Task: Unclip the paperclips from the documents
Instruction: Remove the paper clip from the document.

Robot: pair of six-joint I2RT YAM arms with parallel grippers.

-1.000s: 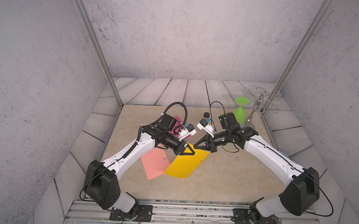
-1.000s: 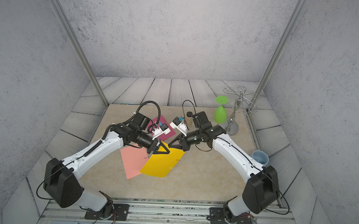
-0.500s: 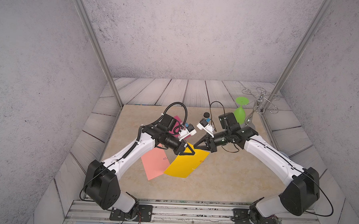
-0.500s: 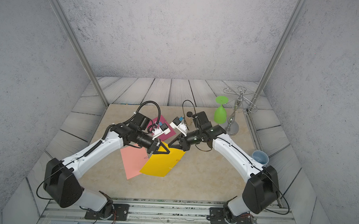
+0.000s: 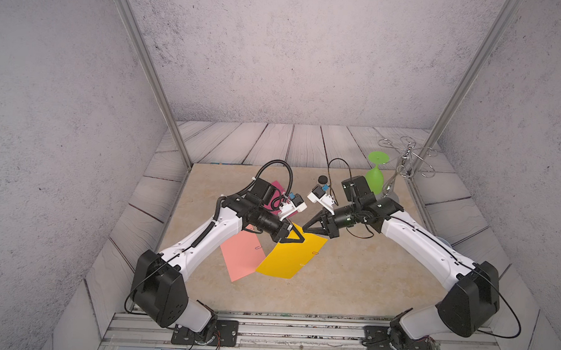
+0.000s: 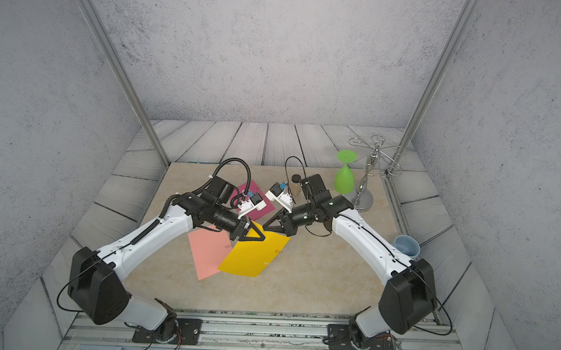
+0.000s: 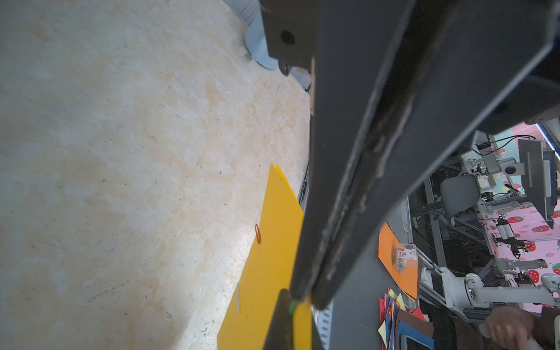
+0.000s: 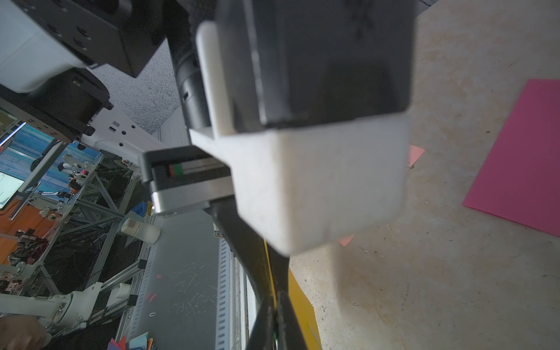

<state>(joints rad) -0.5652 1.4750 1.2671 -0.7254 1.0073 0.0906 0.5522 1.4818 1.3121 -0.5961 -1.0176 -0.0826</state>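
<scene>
The yellow document has its top corner lifted off the table, and my left gripper is shut on it there. My right gripper meets it tip to tip, shut on a green paperclip at that corner. In the right wrist view the right gripper shows the green paperclip between its fingers. An orange paperclip and a silver one sit on the yellow document's edge. The salmon document carries a clip. The magenta document lies behind, partly hidden by the left arm.
A green goblet hangs upside down on a wire glass rack at the back right. A small black-capped bottle stands behind the right wrist. A blue cup sits at the right edge. Walls enclose the table.
</scene>
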